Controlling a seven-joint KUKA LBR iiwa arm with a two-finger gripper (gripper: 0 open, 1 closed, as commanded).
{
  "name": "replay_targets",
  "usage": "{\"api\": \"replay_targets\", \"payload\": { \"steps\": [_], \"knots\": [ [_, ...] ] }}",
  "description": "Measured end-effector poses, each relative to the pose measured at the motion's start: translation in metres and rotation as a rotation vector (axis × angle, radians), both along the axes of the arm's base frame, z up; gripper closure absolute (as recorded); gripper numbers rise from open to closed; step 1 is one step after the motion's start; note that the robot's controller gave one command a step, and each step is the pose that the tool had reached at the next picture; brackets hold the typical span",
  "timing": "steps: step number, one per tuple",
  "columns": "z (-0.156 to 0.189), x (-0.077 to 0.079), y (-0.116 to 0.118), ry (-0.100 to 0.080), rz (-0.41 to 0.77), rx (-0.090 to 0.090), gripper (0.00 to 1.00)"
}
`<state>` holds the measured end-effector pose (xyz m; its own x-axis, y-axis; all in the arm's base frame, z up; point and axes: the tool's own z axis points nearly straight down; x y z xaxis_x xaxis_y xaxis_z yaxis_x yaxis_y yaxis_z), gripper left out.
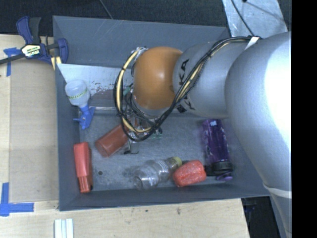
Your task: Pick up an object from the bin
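The gripper (132, 145) is low in the middle of the bin (148, 26), right beside the end of a brown block (110, 142), so this looks like the reaching step, with nothing lifted yet. The orange cover (154, 78) hides it, so one cannot tell if it is spread apart or pressed together. Next it likely must get round the block, squeeze, and lift straight up.
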<state>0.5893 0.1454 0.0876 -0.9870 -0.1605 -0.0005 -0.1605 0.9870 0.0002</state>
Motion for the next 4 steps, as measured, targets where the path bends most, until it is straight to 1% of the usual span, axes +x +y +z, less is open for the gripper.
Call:
{"api": "replay_targets", "payload": {
  "steps": [1, 2, 3, 4],
  "knots": [
    [-0.006, 0.006, 0.013, -0.004, -0.185, 0.002, 0.0],
    [-0.008, 0.007, 0.017, -0.004, -0.227, 0.002, 0.0],
    [-0.017, 0.022, -0.004, -0.006, -0.131, 0.002, 1.0],
    [-0.017, 0.022, -0.004, -0.006, -0.131, 0.002, 1.0]
  ]
}}
